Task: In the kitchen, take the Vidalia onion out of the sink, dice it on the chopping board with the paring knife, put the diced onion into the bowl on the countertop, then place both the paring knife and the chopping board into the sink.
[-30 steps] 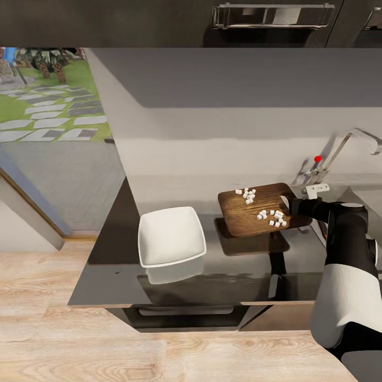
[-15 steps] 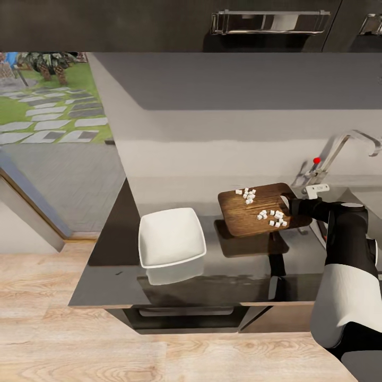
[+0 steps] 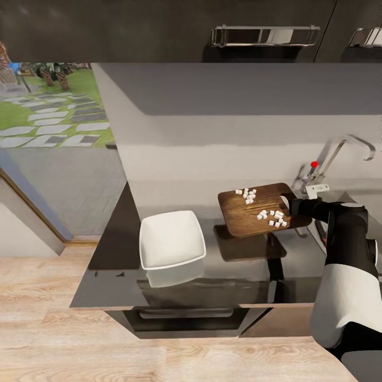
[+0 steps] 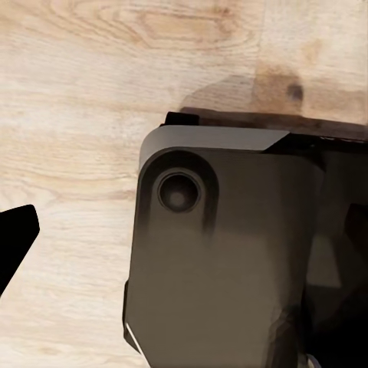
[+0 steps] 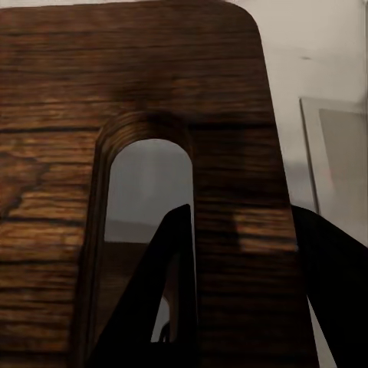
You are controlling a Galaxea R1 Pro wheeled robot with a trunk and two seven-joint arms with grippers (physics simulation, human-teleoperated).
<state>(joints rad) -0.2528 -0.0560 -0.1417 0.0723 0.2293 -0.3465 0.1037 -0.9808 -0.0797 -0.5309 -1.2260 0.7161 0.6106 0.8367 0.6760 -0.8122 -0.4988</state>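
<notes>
Glossy dark countertop [image 3: 114, 254], pale wood floor [image 3: 48, 345]; right fingers [image 3: 291, 205] apparently gripping chopping board [image 3: 254, 215]; left fingers' state unclear.

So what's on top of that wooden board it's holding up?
Small white onion dice lie in two clusters on the chopping board. The right gripper covers one edge.

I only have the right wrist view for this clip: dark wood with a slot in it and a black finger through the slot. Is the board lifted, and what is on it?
Observer: Yes. In the head view the right gripper holds the chopping board above the countertop, its reflection showing beneath it.
Operator: And the load?
Observer: Small white onion dice lie on it in two loose clusters.
Operator: Where is the bowl?
Observer: The white bowl sits on the countertop, to the robot's left of the board, with no dice visible inside.
</notes>
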